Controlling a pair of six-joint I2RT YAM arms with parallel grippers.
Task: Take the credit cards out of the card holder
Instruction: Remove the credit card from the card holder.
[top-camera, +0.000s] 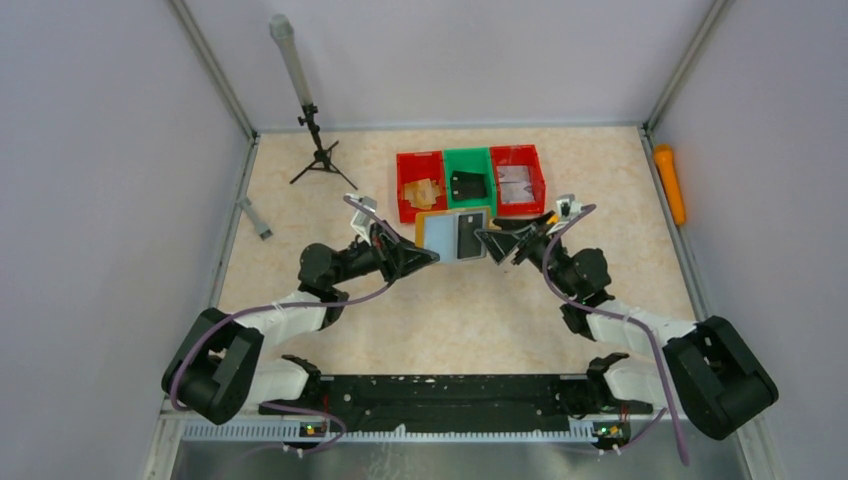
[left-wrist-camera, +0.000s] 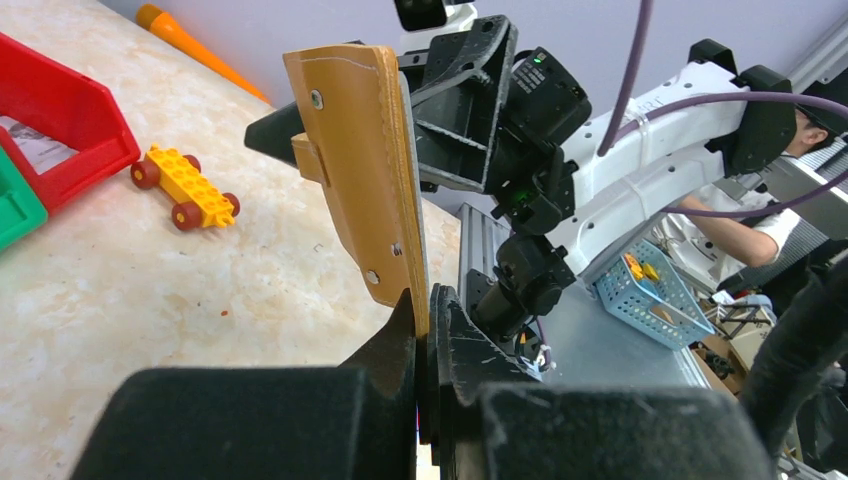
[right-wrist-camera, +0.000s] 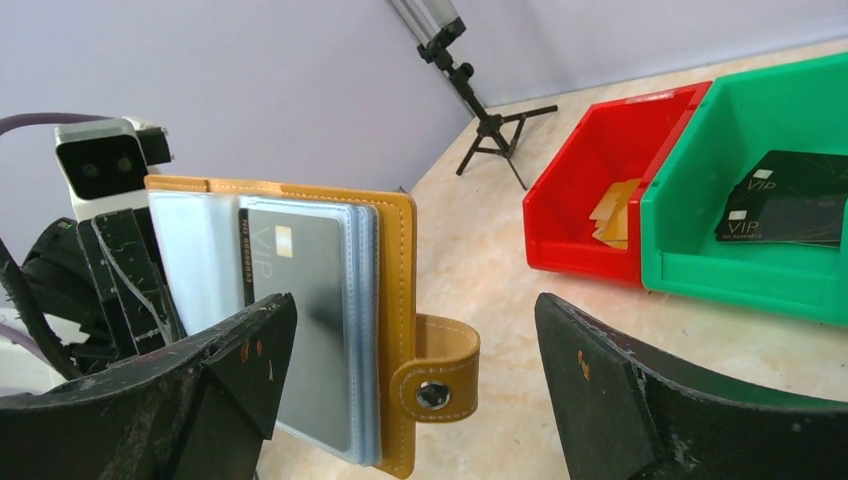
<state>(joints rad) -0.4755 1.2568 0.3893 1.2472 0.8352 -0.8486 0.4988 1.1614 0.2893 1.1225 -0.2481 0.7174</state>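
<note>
The card holder (top-camera: 458, 235) is seen at the centre of the top view, just below a row of 3 bins, with its inside opened toward the camera. It is pinched at its left side by the left fingers (left-wrist-camera: 440, 335), which are closed tight on the mustard-brown cover. In the left wrist view the cover rises edge-on from between them, slightly tilted. The right fingers (top-camera: 497, 241) are spread wide just beside the holder's right side, with nothing gripped. In the right wrist view the holder's snap tab (right-wrist-camera: 437, 365) is framed between them. A grey card (right-wrist-camera: 300, 290) marked VIP is seen inside a clear sleeve of the holder. At the upper right of the right wrist view, tan cards (right-wrist-camera: 612, 215) lie in a red bin (right-wrist-camera: 600, 165), and black cards (right-wrist-camera: 790, 195) marked VIP lie in the green bin (right-wrist-camera: 740, 290). A yellow toy block (left-wrist-camera: 187, 188) with red wheels rests on the surface (left-wrist-camera: 250, 280) at the left of the left wrist view. A tripod (top-camera: 318, 150) stands at the upper left of the top view.
</note>
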